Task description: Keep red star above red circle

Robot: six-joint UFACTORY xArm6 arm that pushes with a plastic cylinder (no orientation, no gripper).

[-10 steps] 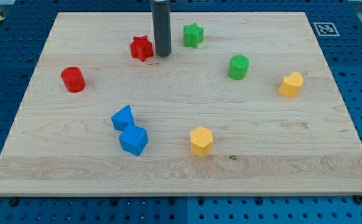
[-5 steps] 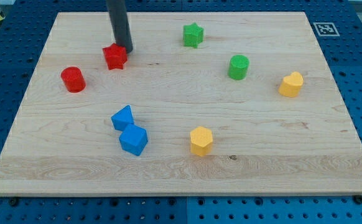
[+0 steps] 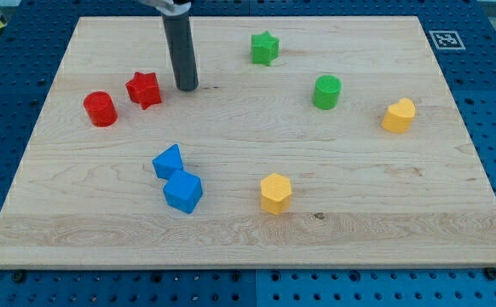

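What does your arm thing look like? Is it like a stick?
Yes, like a stick. It is a straight, round, dark grey rod with a smooth surface, ending in my tip, which is flat. A lighter, silvery piece shows at the very top. No cables or markings are visible.

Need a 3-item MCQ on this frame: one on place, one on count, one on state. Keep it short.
1. Where is the red star relative to the red circle?
A. To its right and slightly toward the view's top
B. Directly below it
C. Far across the board

2. How many blue blocks?
A. One
B. Two
C. Three

3. Is my tip touching the red star?
A. Yes, pressed against it
B. No, apart on its right
C. Resting on top

Answers: 1 A, the star sits just up-right of the circle. 2 B, two blue blocks sit together. 3 B, bare wood shows between them.
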